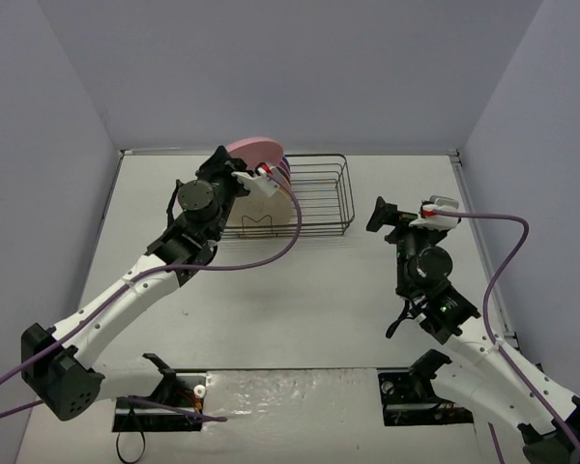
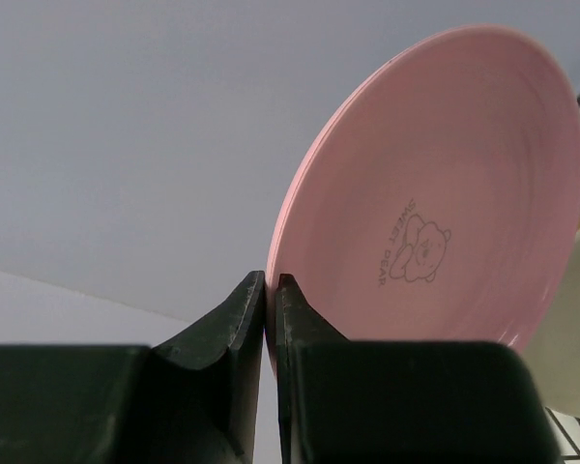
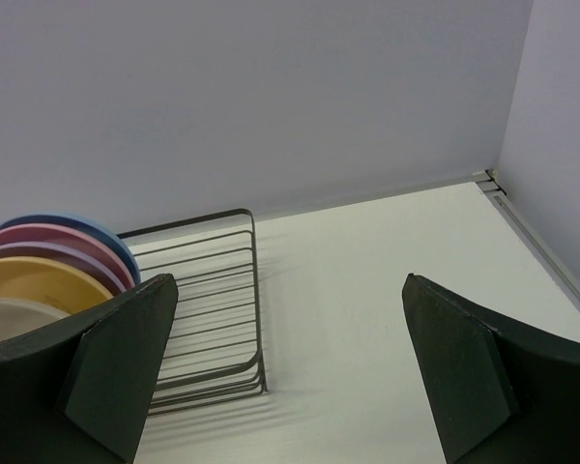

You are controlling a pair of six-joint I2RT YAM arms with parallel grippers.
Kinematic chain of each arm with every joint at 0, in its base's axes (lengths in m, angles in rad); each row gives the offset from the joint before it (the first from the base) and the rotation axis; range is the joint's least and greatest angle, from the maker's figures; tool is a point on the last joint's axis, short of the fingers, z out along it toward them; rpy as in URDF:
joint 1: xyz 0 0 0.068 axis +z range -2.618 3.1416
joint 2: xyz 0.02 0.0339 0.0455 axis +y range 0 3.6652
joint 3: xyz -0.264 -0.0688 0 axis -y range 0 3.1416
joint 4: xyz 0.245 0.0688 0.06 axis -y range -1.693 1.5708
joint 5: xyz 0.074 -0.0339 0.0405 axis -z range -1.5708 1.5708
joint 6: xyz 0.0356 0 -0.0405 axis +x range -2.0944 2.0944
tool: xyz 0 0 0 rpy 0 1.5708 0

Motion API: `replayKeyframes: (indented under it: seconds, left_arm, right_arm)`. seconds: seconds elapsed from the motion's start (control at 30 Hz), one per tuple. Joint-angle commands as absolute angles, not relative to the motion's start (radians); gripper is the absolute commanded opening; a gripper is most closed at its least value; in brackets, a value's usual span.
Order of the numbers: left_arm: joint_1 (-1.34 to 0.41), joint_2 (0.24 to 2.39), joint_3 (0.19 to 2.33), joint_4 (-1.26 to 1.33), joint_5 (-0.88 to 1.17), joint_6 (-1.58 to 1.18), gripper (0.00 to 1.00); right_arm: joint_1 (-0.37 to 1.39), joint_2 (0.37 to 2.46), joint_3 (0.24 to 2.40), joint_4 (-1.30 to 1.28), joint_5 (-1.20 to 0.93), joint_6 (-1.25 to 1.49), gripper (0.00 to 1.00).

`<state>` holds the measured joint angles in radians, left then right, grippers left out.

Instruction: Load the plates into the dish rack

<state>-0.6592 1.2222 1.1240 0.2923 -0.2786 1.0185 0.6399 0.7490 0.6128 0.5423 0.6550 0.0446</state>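
Loading of the last plate looks to be the step in hand. The left fingers (image 2: 264, 296) are clenched on the rim of a pink plate (image 2: 445, 193), held upright over the 10 o'clock corner of the dish rack (image 1: 319, 198). It is just beside the five plates (image 3: 53, 253) already standing there; whether it touches them cannot be told. Next it likely needs lowering into a free slot without knocking its neighbours, then release. The right fingers (image 1: 382, 215) are spread wide and grasp nothing, over the counter (image 1: 300, 300) at the rack's 3 o'clock, clear of the path
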Motion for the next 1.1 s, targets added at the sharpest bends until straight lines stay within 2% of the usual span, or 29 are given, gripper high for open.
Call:
replayKeyframes:
  seconds: [0.0, 0.43, 1.07]
  left_arm:
    - [-0.645, 1.168, 1.176, 0.214, -0.084, 1.044, 0.0]
    - [-0.56, 1.219, 1.138, 0.249, 0.037, 1.14, 0.0]
    - [-0.556, 1.249, 1.098, 0.118, 0.154, 1.199, 0.0]
  right_arm:
    - [0.633, 0.77, 0.618, 0.654, 0.717, 0.024, 1.0]
    - [0.632, 0.815, 0.628, 0.657, 0.712, 0.011, 1.0]
    - [0.628, 0.842, 0.623, 0.677, 0.696, 0.011, 1.0]
